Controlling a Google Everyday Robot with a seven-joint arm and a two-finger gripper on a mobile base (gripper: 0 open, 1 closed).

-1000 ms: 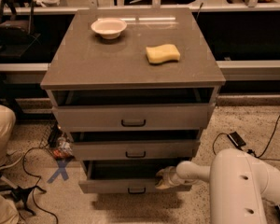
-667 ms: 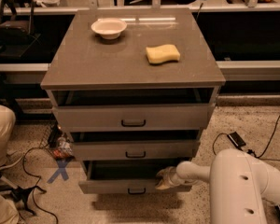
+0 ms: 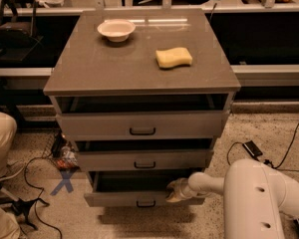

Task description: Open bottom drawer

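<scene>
Grey laminate covers the counter (image 3: pixel 139 73) of the cabinet I am working on, and all 3 drawers below its front edge show dark gaps above their fronts, so none of them sits flush. The robot's white body (image 3: pixel 261 203) fills the lower right, beyond the counter's front right corner; I judge it is parked off to that side so the drawers have room to slide toward me.

The top drawer (image 3: pixel 99 125) and the middle drawer (image 3: pixel 109 161) are each out a little. The bottom drawer (image 3: pixel 114 199), the lowest and shallowest, sits at floor level under the counter's front edge, and it stands out further than the 2 above it, its dark inside open to view. I take it as already open, and it is still now.

The arm (image 3: pixel 209 182) reaches low and nearly level from the body toward the left. It ends in the claw (image 3: pixel 175 191) at the upper lip of the bottom drawer's front, right of centre. I read that as a pause at the lip, not on the small black handle (image 3: pixel 146 203), which sits apart just below and left of it. The claw is partly spread.

On the counter, a yellow sponge (image 3: pixel 174 57) lies right of centre and a white bowl (image 3: pixel 116 29) sits near the back left corner, both well away from the work.
</scene>
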